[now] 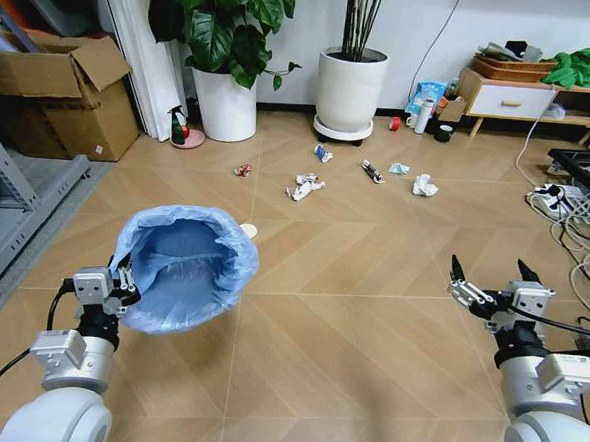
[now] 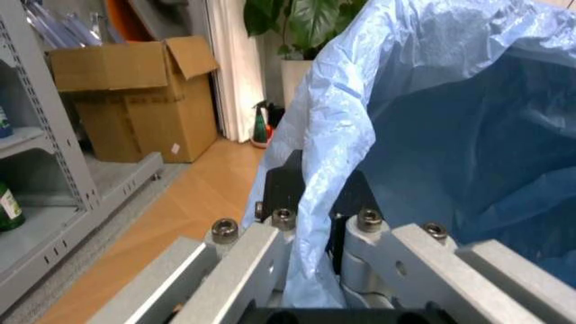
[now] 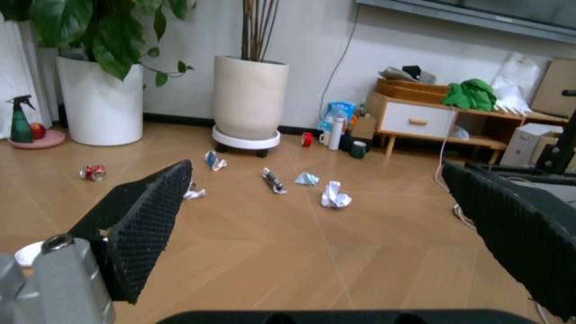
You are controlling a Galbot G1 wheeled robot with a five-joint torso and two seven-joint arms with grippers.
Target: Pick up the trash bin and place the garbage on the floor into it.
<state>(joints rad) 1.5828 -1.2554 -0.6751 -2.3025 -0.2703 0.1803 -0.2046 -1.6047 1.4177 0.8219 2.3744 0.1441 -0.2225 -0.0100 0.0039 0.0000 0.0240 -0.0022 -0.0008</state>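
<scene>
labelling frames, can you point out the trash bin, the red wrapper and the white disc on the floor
trash bin (image 1: 184,259): head view, inside of the blue liner
red wrapper (image 1: 243,170): head view, middle of the piece
white disc (image 1: 248,229): head view, visible part beside the bin rim

Blue-lined trash bin (image 1: 184,266) tilted, raised off floor (image 1: 349,325) — garbage (image 1: 304,187) scattered beyond it

1 trash bin (image 1: 184,266), 2 white pots (image 1: 350,89), 1 cardboard box (image 1: 57,91)
</scene>
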